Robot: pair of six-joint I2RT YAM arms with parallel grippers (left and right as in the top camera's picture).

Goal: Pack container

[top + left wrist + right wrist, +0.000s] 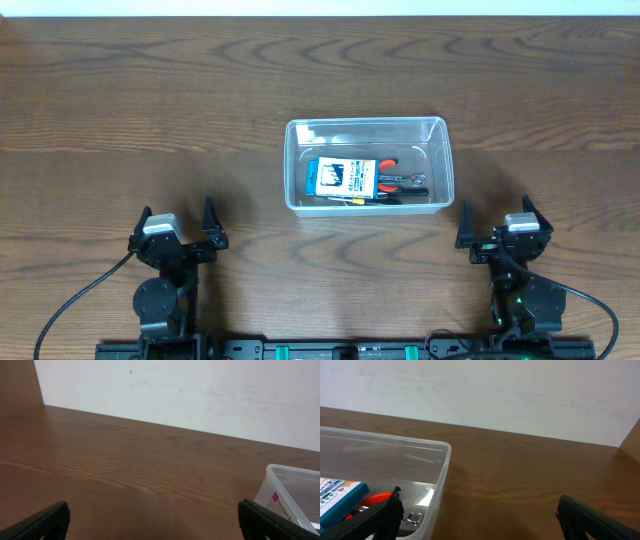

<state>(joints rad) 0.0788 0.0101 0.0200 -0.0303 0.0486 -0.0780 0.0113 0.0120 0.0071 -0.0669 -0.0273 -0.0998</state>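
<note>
The clear plastic container sits at the middle of the wooden table. Inside it lie a small blue-and-white box and red-handled pliers. Its corner shows at the right edge of the left wrist view, and its near wall shows at the left of the right wrist view, with the box and a red handle inside. My left gripper is open and empty at the front left. My right gripper is open and empty at the front right, beside the container's right corner.
A white wall runs along the table's far edge. Bare wooden tabletop surrounds the container. The arm bases and cables sit at the front edge.
</note>
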